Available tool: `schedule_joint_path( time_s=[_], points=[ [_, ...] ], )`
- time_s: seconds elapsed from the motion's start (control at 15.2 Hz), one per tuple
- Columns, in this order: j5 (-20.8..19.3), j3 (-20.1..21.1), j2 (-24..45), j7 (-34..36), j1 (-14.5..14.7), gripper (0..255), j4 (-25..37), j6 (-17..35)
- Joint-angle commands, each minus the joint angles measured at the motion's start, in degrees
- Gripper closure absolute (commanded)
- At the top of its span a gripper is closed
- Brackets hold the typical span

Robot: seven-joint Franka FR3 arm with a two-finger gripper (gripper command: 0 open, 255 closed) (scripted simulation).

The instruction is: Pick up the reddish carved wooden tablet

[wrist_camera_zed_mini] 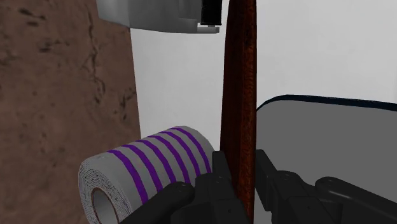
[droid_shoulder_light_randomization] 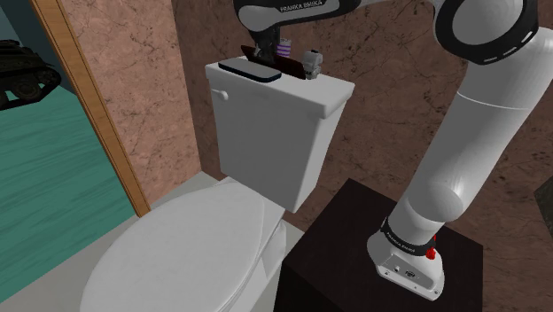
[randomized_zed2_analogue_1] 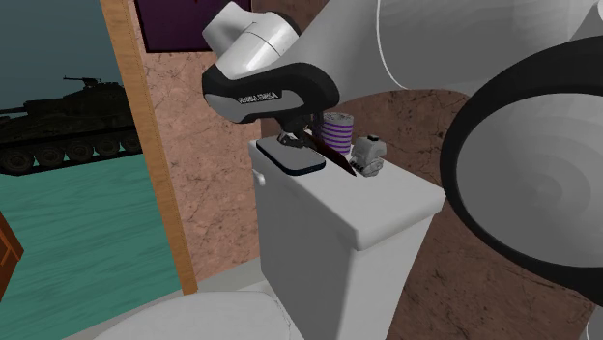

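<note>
Tablet (wrist_camera_zed_mini: 240,95): reddish, with a carved, rough face. It stands on its thin edge over the tank lid (droid_shoulder_light_randomization: 297,96), towards the back wall.
Long axis: in the wrist view it runs straight out from the gripper (wrist_camera_zed_mini: 240,179), in line with the fingers (wrist_camera_zed_mini: 275,181). The narrow edge is turned to the camera and the broad faces to the pads.
Bearing from gripper: none to correct, since the tablet lies between the fingers with no sideways offset.
Gripper state: closed on the tablet's near end, with one finger pressed to each broad face.
Far end: in the second exterior view the tablet (randomized_zed2_analogue_1: 336,157) slants down from the gripper (randomized_zed2_analogue_1: 300,137) towards the grey object (randomized_zed2_analogue_1: 368,155).
Contact with lid: whether the lower edge rests on the lid or hangs just clear cannot be told.
Roll (wrist_camera_zed_mini: 149,168): white with purple stripes, standing upright on its end just beside one face of the tablet and near a finger.
Slab (droid_shoulder_light_randomization: 249,69): dark and flat, lying on the lid just beside the tablet's other face.
Coming move (judgement): a straight rise away from the lid, because neighbours stand close on both sides and beyond the far end.
Risk (judgement): held at one end only, the tablet may pivot and droop at its free end.
</note>
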Motion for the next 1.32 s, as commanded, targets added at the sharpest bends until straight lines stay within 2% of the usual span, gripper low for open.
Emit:
schedule_joint_path(
  time_s=[0.0,0.13,1.12,1.25],
  points=[
    [0.01,0.0,0.01,0.0,0.0,255,-0.01,0.01],
    [-0.01,0.0,0.07,0.0,0.0,255,0.03,0.02],
    [-0.74,0.54,2.8,-6.27,1.12,255,14.36,-9.92],
    [-0.76,0.54,2.85,-6.34,1.14,255,14.52,-10.03]
  ],
)
